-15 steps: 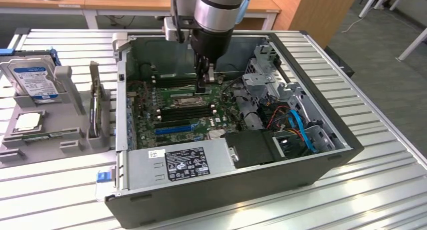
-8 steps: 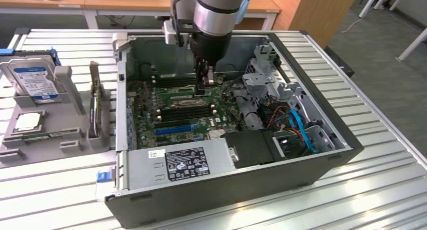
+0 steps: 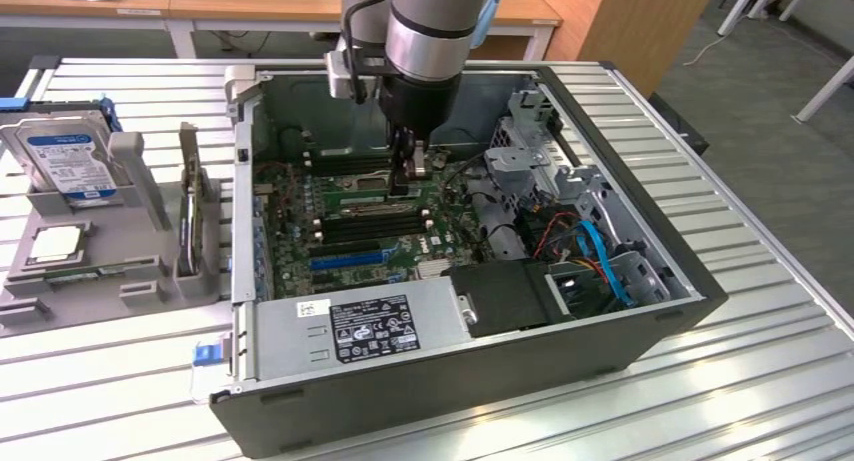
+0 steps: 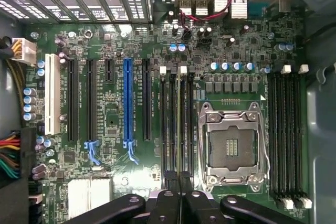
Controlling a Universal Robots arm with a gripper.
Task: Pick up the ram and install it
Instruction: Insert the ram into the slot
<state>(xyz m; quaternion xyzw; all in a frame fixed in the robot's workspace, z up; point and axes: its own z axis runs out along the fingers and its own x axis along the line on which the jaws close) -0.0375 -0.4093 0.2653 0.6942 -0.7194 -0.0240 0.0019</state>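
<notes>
Pincer [image 4: 178, 183] cut by frame edge; ram [image 4: 178, 129] edge-on, chips hidden.

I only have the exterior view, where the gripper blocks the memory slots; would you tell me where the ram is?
Observer: The ram stands edge-on in the bank of memory slots between the CPU socket and the blue expansion slot.
Operator: Thank you. Is the gripper holding it?
Observer: The gripper is shut right at the ram's edge; I read that as a grip, though the contact itself is hidden.
Operator: Is the CPU socket filled?
Observer: No, it looks empty, its bare contacts showing.
</notes>
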